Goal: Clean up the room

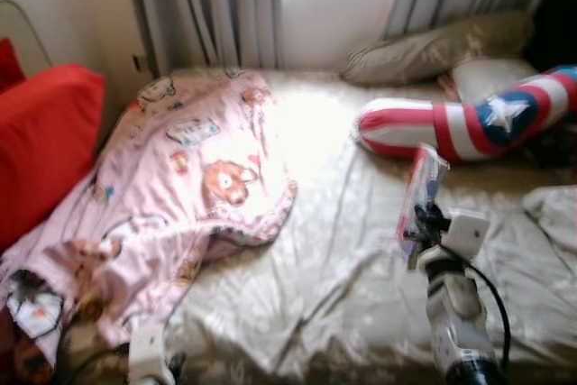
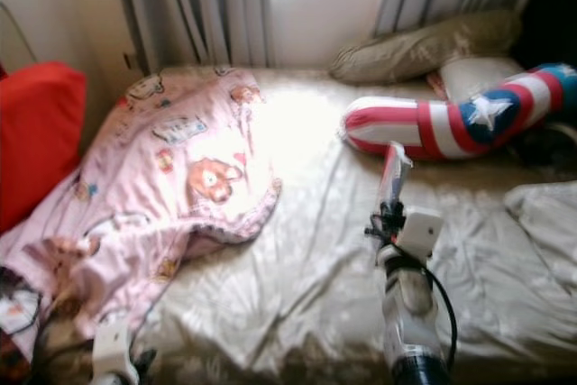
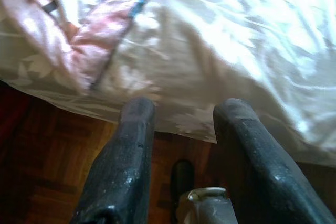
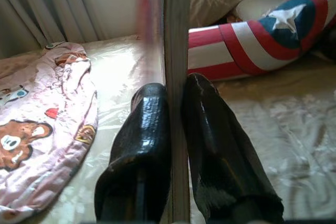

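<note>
My right gripper [image 1: 421, 223] is raised over the beige satin bed sheet [image 1: 334, 268], shut on a thin flat plastic packet [image 1: 421, 185] with red and blue print that stands upright between the fingers. In the right wrist view the packet [image 4: 172, 45] appears edge-on, clamped by both black fingers [image 4: 144, 129]. My left gripper [image 3: 184, 109] hangs low at the bed's front edge, open with nothing between its fingers, above the wooden floor [image 3: 42, 177]. A pink cartoon-print blanket [image 1: 180, 187] lies crumpled on the bed's left half.
A red, white and blue star pillow [image 1: 469, 119] and beige pillows [image 1: 424, 47] lie at the bed's far right. A red cushion [image 1: 41, 146] stands at the left. Grey curtains [image 1: 207, 6] frame a bright window. Crumpled white cloth [image 1: 554, 214] lies at the right edge.
</note>
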### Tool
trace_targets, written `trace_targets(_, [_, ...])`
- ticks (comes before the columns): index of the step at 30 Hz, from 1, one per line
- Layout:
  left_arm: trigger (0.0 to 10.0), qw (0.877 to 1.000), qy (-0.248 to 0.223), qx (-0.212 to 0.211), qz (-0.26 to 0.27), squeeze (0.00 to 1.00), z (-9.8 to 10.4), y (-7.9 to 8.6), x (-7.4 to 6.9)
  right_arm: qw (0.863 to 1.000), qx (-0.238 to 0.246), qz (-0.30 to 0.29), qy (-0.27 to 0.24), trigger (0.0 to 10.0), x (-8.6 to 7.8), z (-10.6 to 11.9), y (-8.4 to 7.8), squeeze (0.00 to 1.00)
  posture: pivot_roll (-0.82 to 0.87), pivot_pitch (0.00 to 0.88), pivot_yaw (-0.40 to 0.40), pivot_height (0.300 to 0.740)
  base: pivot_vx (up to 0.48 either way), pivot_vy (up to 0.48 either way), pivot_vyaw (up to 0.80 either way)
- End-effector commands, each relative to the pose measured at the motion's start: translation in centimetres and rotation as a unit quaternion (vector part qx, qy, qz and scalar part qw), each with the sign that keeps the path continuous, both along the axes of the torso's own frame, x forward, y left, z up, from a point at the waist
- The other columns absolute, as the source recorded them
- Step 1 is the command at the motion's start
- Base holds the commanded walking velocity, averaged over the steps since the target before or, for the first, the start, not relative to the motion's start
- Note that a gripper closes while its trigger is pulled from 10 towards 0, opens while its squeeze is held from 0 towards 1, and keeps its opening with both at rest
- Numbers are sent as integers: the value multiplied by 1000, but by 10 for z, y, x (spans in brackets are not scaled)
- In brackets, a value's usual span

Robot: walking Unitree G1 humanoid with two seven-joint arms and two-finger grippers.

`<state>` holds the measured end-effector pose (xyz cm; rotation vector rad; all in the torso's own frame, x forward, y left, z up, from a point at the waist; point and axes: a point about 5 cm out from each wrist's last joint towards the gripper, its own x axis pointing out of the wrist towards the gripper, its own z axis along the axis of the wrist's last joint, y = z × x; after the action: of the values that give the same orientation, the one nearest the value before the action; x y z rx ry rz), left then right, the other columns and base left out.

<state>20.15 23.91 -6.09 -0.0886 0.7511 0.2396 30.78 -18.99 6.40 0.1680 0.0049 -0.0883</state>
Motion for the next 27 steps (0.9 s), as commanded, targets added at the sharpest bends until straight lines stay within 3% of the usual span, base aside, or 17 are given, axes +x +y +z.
trace_targets(1, [10000, 1000, 4, -8, -4, 0, -3, -8, -2, 1000, -7, -10, -29, 10000, 5, 12, -5, 0, -5, 0, 7, 740, 0, -304, 0])
trace_targets(27, [10000, 1000, 6, -12, -3, 0, -4, -8, -4, 1000, -6, 5, -18, 10000, 5, 9, 0, 0, 10, 0, 8, 740, 0, -303, 0])
